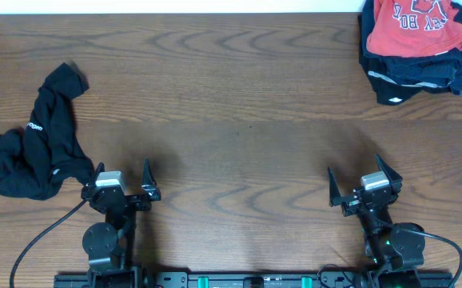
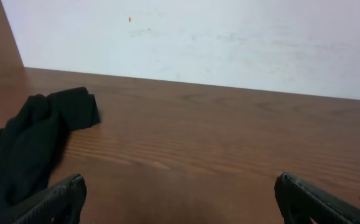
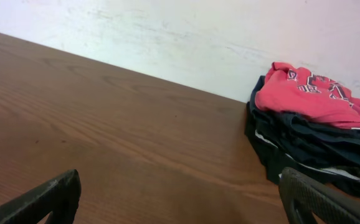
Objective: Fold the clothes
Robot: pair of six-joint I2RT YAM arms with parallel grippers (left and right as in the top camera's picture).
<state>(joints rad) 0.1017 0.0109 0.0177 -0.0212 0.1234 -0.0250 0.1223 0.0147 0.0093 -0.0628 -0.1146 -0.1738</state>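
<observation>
Red T-shirt (image 1: 419,24) folded — right, black garment (image 1: 39,148) crumpled left

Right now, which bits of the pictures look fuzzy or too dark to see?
Overhead: the light is even, but the black garment is so dark that its folds barely show. Left wrist: the left fingers at the bottom are blurry, while the table is sharper. Right wrist: the right fingers are blurry too, and the red shirt looks clear.

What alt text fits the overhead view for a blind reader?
A crumpled black garment lies at the left of a wooden table; a coral-red T-shirt tops a stack of dark clothes in the far right corner. The left claw and right claw wait open and empty.
</observation>
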